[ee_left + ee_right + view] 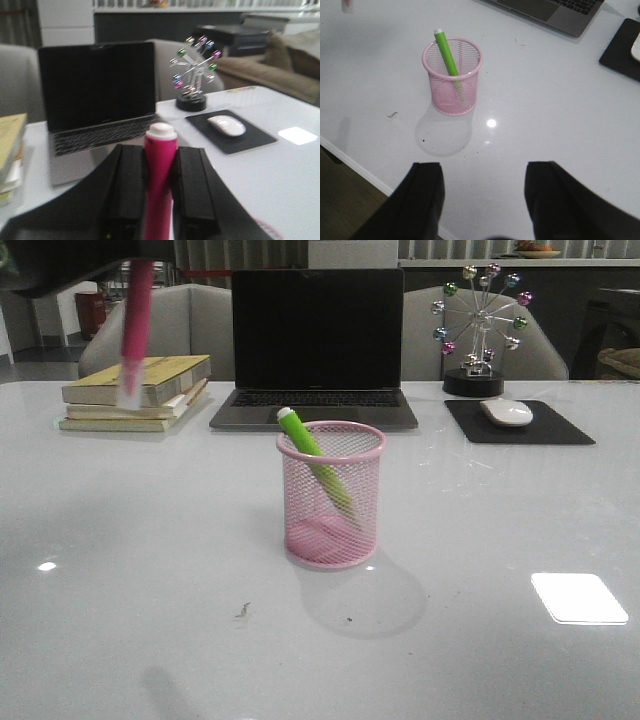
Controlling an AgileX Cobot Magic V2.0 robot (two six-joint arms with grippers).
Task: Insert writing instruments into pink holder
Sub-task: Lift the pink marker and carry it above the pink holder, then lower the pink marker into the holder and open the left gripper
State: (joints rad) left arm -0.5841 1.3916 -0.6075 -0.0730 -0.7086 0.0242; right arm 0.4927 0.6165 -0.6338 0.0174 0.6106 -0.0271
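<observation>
The pink wire-mesh holder stands upright at the table's middle, also in the right wrist view as the holder. A green marker leans inside it, its pale end poking over the rim; the same green marker shows from above. My left gripper is shut on the magenta marker, white end pointing away. In the front view that magenta marker hangs high at the far left, over the books, well away from the holder. My right gripper is open, empty, near the table's front edge.
A dark laptop sits behind the holder. Stacked books lie at the back left. A mouse on a black pad and a ferris-wheel ornament stand at the back right.
</observation>
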